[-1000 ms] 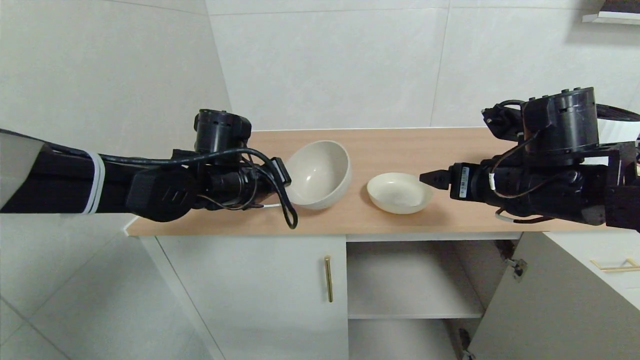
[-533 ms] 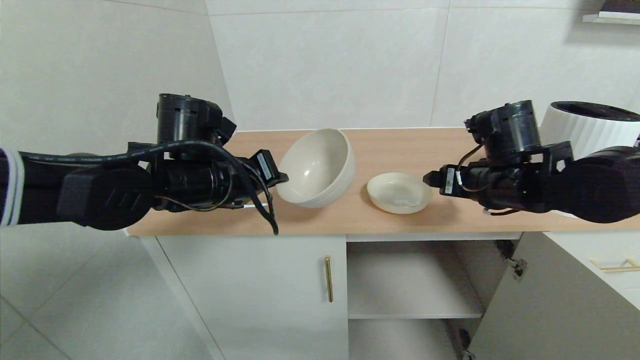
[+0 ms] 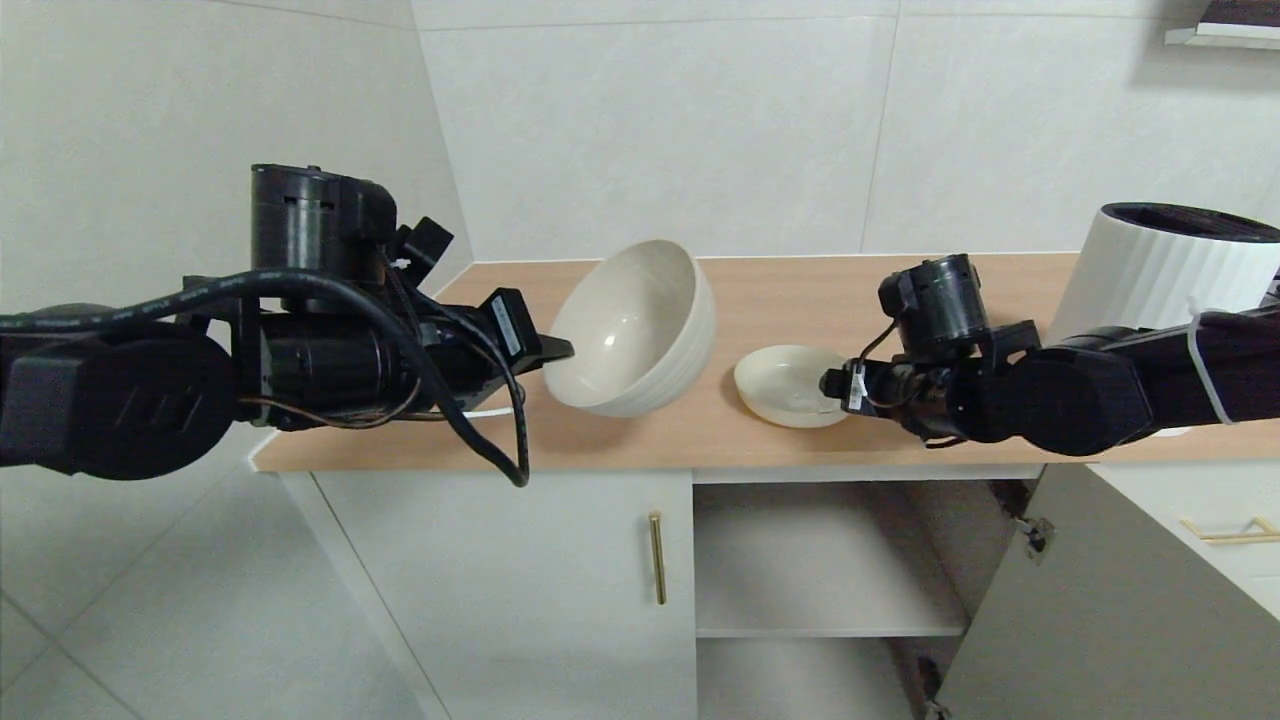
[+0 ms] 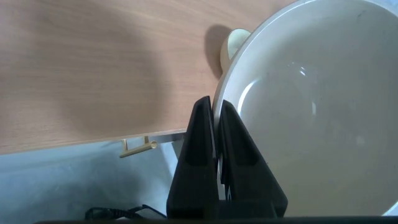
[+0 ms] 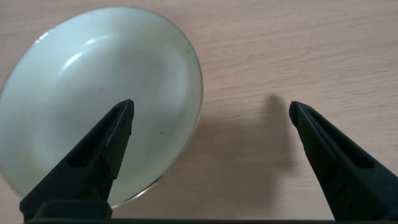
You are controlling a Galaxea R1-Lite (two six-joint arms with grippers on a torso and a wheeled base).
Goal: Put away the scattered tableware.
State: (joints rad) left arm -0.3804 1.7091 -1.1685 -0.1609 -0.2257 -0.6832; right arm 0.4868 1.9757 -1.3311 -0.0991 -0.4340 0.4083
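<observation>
Wooden countertop point(image 3: 800, 290): left gripper point(image 3: 560, 350), arm horizontal, pinches the rim of tilted large bowl point(image 3: 640, 330), apparently lifted; right gripper point(image 5: 210, 106), jaws apart, straddles small dish point(image 3: 790, 385) near front edge.

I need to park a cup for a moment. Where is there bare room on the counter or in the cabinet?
Bare: the counter strip along the wall behind the large bowl and small dish, and the open cabinet's shelf. Crowded: the front, where the left tool grips the bowl's rim and the open right tool straddles the dish's edge.
</observation>
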